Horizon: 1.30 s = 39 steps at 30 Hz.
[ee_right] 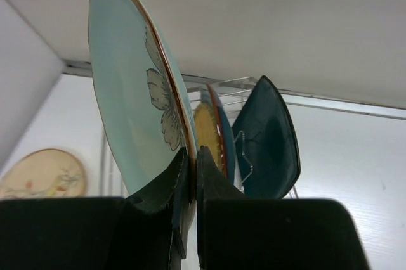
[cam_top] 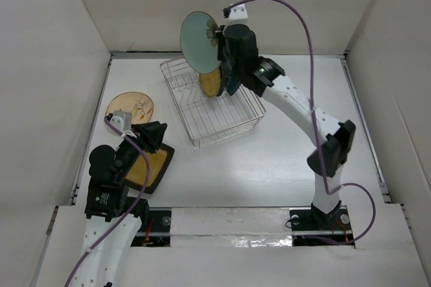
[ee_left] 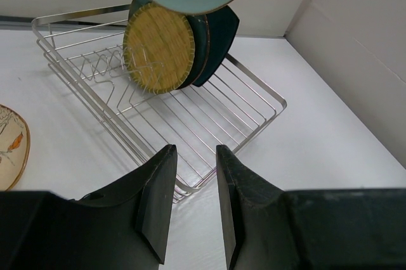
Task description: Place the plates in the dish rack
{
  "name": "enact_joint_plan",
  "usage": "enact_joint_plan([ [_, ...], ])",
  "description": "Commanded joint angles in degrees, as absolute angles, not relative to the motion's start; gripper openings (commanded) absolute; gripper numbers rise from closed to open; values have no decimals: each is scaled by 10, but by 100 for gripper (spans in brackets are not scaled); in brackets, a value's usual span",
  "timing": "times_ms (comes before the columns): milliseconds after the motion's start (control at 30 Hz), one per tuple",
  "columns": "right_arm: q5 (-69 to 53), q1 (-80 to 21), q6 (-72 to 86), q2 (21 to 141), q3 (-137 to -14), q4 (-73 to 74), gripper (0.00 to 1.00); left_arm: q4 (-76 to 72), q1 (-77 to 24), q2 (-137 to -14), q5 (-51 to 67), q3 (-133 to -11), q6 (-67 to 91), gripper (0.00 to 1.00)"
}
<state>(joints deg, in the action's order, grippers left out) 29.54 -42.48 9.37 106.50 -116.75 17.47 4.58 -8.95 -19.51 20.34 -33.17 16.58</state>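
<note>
Right gripper [ee_right: 190, 178]: jaws pinched onto the right rim of the pale green plate [ee_right: 130, 105]. The plate is held on edge and clear of the table, at upper centre in the top view, above the far left corner of the dish rack [cam_top: 232, 131].

Just beside it in the rack, the yellow woven plate [ee_left: 158, 48] and the dark teal squarish plate [ee_right: 269, 137] stand upright. The free dividers lie frame-left of the yellow one in the left wrist view.

Judgement for the step:
- Keep the plate face parallel to the standing plates.
- Lower it edge-first into the gap beside the yellow plate.
- Let go only once the rim sits between the wires, since the thin rim grip could pivot.

Left gripper [ee_left: 195, 153]: partly open and empty, at lower left above the mustard square plate [cam_top: 145, 169]. The tan plate [cam_top: 130, 107] lies flat at the left.
</note>
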Motion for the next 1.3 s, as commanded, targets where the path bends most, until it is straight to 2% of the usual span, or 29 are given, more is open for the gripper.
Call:
enact_joint_plan([
  [0, 395, -425, 46, 1133, -1329, 183, 0, 32, -92, -201, 199, -345, 163, 28],
  [100, 420, -431, 36, 1186, -1386, 194, 0, 32, -92, -205, 197, -345, 163, 28],
  [367, 513, -464, -45, 1266, -1378, 119, 0, 32, -92, -212, 189, -345, 163, 28],
  [933, 500, -515, -25, 1347, -1309, 105, 0, 36, -92, -231, 163, -347, 163, 28],
  [1167, 491, -520, -13, 1327, -1257, 80, 0, 36, -92, -251, 135, -350, 170, 28],
  [1233, 491, -520, -11, 1312, -1239, 71, 8, 33, -92, -260, 127, -350, 178, 28],
  [1267, 492, -520, -11, 1306, -1231, 69, 17, 32, -92, -264, 121, -351, 183, 28],
])
